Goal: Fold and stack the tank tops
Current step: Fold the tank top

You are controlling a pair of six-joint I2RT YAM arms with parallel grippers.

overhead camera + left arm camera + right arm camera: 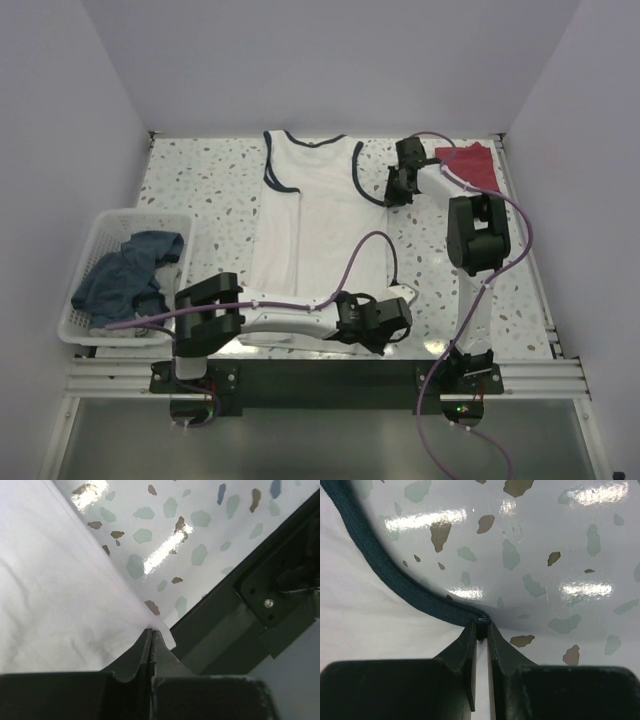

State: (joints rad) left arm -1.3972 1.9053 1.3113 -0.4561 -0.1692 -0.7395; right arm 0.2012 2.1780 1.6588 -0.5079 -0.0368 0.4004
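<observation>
Two grippers pinch one garment. Nearest, the left gripper, jaws pressed together, nips the hem corner of the white tank top, which lies flat on the speckled table and stretches away from it. Well to its left, a white basket holds blue cloth. Farther on, the right gripper, jaws almost closed, grips the navy trim at the armhole. Just beyond it, to its right, lies the dark red tank top
</observation>
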